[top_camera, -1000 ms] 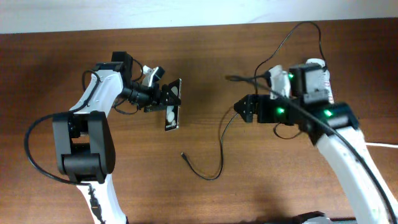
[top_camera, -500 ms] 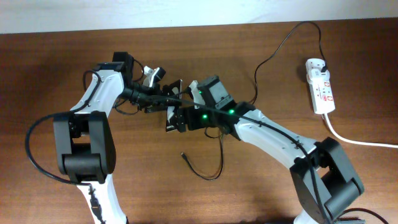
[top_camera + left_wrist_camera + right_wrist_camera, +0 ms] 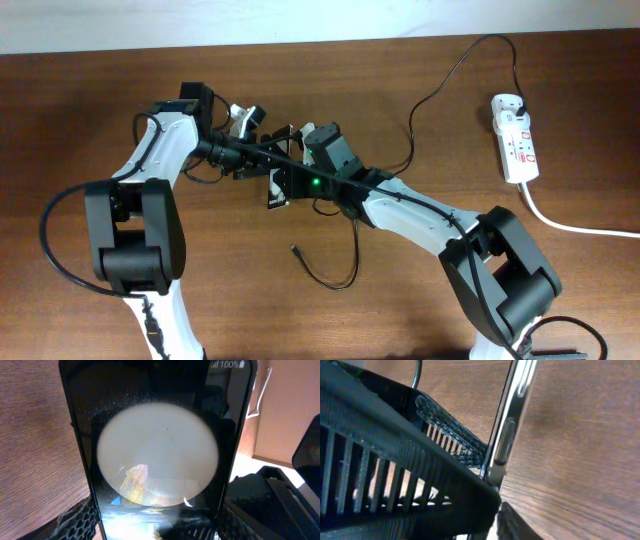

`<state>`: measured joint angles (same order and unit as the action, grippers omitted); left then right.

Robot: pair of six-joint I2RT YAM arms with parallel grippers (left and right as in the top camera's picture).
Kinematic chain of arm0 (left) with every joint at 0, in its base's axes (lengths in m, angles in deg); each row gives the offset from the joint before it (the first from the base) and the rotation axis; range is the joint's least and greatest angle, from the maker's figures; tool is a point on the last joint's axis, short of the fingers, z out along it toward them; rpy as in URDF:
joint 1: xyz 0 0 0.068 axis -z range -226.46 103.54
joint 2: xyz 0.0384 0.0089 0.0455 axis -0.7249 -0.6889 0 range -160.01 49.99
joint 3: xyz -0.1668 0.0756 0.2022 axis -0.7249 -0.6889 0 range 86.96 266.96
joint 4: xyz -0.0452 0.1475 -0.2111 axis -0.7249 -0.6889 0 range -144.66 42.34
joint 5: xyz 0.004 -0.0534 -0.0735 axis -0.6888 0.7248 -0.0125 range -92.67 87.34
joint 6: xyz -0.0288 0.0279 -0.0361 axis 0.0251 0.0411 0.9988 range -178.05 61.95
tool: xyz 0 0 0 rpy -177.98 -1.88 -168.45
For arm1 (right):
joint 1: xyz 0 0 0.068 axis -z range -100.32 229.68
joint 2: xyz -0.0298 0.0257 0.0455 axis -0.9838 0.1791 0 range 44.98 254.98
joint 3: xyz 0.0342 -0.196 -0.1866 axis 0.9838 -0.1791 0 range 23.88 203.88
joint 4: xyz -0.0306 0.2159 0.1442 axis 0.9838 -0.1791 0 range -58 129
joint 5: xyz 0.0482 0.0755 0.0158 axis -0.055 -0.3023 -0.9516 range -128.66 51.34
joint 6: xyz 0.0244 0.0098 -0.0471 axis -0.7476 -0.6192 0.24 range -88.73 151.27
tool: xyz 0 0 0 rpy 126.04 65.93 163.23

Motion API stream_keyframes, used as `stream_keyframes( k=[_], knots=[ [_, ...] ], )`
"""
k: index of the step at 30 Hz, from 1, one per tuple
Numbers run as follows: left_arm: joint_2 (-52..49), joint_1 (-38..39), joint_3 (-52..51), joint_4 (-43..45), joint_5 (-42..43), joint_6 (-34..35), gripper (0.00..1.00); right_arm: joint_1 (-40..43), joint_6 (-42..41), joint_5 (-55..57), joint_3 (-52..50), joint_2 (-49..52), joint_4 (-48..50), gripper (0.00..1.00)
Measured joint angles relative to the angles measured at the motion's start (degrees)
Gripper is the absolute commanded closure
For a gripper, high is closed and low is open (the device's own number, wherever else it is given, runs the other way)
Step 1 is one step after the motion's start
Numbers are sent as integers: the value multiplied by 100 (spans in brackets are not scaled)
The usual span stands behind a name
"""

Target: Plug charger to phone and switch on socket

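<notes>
Black phone (image 3: 157, 450) in grip of left claw (image 3: 266, 160), base out of frame; right claw (image 3: 287, 187) beside it, partly open, whether moving impossible to tell.

Even overhead light; white glare blooms on the phone (image 3: 157, 455), wrist close-ups blurred

Our left arm (image 3: 160, 150) and right arm (image 3: 420, 215) are white shells with black joints; black cables (image 3: 42, 235) loop beside them, and a green light (image 3: 316, 183) glows behind the right hand (image 3: 283, 187).
</notes>
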<state>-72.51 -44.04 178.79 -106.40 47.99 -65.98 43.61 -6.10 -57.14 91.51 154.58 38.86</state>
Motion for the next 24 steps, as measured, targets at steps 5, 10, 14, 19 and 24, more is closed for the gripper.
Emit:
stream_keyframes(
  k=[5,10,14,19,24],
  knots=[
    [0,-46,22,0,-13,-22,18,31,-188,39,-17,33,20,96],
    [0,-66,22,-20,238,-164,19,326,-197,-697,-17,26,55,96],
    [0,-442,22,74,2236,-1174,28,953,-249,-2232,-24,7,1172,96],
    [2,-424,44,111,3346,-1493,39,1010,-251,-2802,-17,-26,1609,96],
    [24,-444,225,11,3379,-1508,38,1012,-251,-2841,9,-37,1786,96]
  ],
)
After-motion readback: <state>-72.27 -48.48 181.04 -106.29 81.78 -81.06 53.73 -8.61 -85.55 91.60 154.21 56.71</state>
